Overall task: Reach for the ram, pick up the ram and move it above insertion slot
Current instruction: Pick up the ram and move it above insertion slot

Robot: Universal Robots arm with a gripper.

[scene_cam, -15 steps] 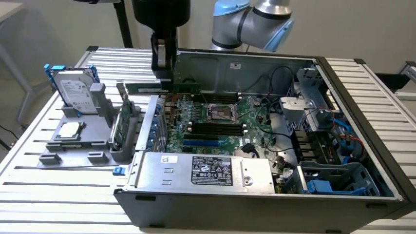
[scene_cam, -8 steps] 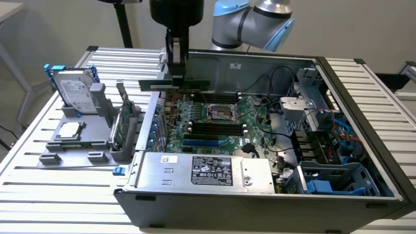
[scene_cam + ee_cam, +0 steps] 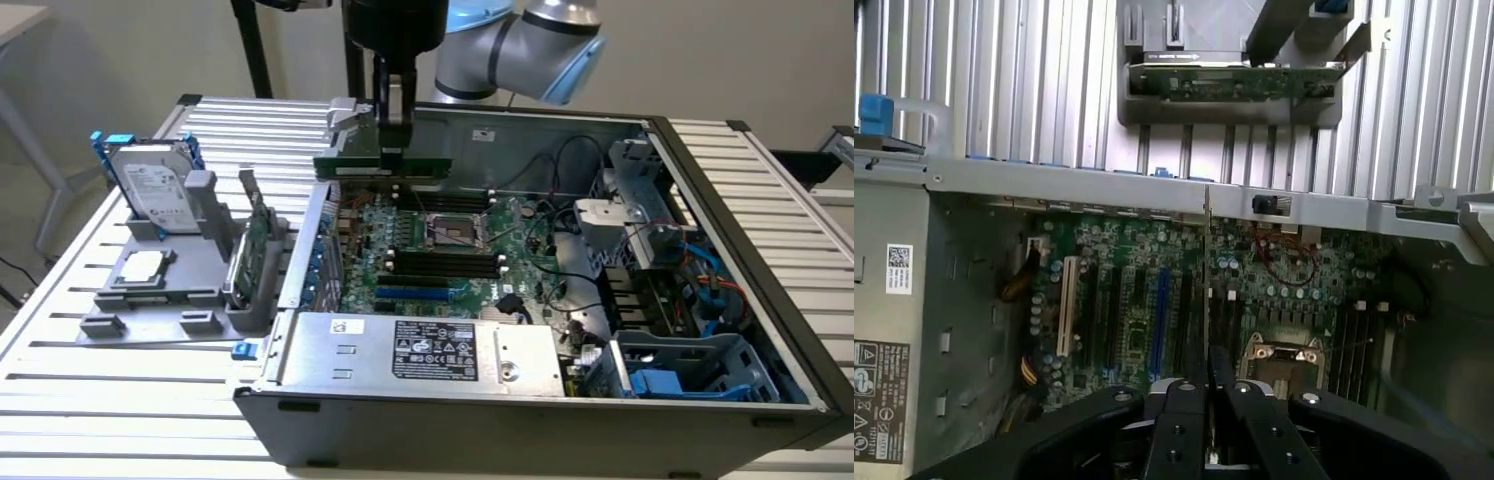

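Exterior view: the ram (image 3: 387, 166) is seen as a thin, long green circuit-board stick, held level and edge-on above the open computer case (image 3: 694, 300), over the far part of the motherboard (image 3: 441, 250) and clear of it. It is gripped near its middle by the jaws of the gripper (image 3: 392, 150), which are closed narrowly on its upper edge, so that both ends of the stick stand out to either side of them. In the wrist view the ram (image 3: 1209, 300) is seen end-on as a thin dark-edged strip running out from between the black fingers (image 3: 1179, 430), above the motherboard (image 3: 1154, 290) near the processor socket (image 3: 1284, 355). The arm (image 3: 527, 40) is brought in from beyond the case, its grey and blue joints bent so that the black wrist hangs straight down. Beside the case, on the slatted counter (image 3: 107, 380), a grey holder (image 3: 174, 270) is seen with a hard drive (image 3: 150, 190) and a wider green card (image 3: 251, 250) standing in it.
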